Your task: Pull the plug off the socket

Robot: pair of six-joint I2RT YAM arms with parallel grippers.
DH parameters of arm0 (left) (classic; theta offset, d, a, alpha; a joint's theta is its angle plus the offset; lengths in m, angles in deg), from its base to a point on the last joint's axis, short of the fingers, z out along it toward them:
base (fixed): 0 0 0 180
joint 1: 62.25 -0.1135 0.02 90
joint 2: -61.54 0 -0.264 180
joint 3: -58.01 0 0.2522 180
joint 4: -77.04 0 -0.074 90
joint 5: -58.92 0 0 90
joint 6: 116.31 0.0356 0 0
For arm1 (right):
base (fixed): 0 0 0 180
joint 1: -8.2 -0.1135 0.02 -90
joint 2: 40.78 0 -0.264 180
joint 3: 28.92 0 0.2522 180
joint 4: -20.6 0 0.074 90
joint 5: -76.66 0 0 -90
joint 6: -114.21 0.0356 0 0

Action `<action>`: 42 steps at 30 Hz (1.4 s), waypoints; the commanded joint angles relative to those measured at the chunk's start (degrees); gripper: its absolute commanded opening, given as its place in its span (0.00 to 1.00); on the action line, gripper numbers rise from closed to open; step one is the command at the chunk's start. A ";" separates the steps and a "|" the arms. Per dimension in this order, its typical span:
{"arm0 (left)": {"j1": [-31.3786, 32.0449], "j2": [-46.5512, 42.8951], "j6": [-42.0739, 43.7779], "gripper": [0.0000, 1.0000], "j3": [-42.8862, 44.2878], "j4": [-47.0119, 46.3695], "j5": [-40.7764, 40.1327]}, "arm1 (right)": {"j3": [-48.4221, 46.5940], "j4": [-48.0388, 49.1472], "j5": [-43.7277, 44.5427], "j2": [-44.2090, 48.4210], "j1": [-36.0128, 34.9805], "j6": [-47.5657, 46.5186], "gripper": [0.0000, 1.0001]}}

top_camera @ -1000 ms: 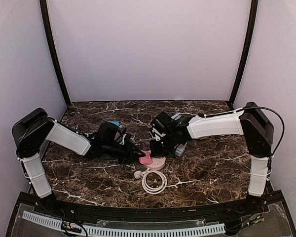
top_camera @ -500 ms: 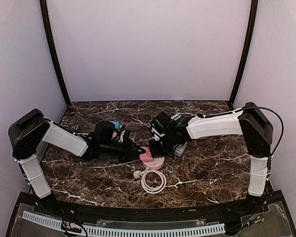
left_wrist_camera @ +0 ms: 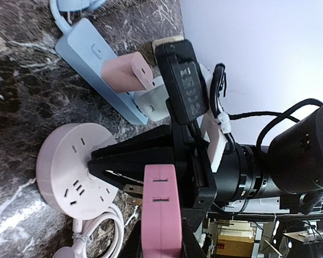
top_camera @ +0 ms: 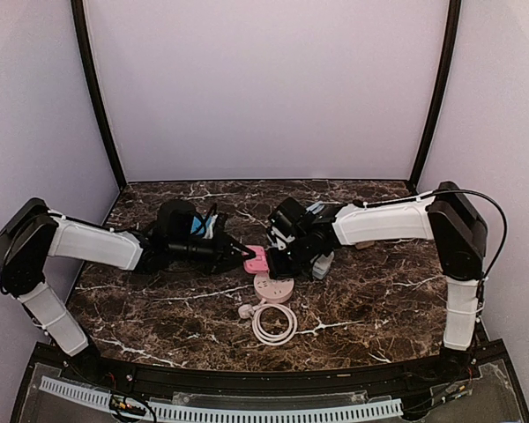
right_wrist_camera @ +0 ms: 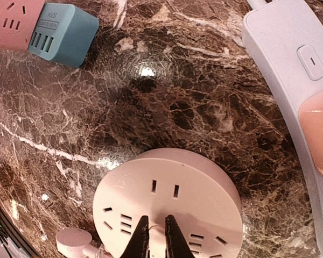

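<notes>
Pink plug (top_camera: 257, 259) clear of the round socket (top_camera: 274, 289)

Top cam sits high behind the near edge of the dark brown marble-look table (top_camera: 379, 300), tilted down toward the far edge. Left wrist cam is rolled sideways, hugging the pink rectangular plug (left_wrist_camera: 161, 215), facing the round pale pink socket disc (left_wrist_camera: 64, 166). Right wrist cam stares nearly straight down at that disc (right_wrist_camera: 204, 199), close up. All three share the disc (top_camera: 273, 288).

Power strip (left_wrist_camera: 90, 58) stands just behind the socket (top_camera: 274, 288), coiled cable (top_camera: 274, 324) just before it
</notes>
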 commanded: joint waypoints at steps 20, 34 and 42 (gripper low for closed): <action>-14.72 -0.86 33.68 0.00 46.38 75.09 -43.59 | -6.94 -2.43 8.34 15.94 1.80 -7.66 0.26; -21.19 28.28 41.48 0.00 72.32 89.29 -62.06 | 2.09 -0.08 5.28 23.45 5.91 -9.06 0.47; -23.53 37.96 44.07 0.00 79.21 91.55 -64.45 | 4.29 -0.66 5.24 25.01 6.95 -9.34 0.50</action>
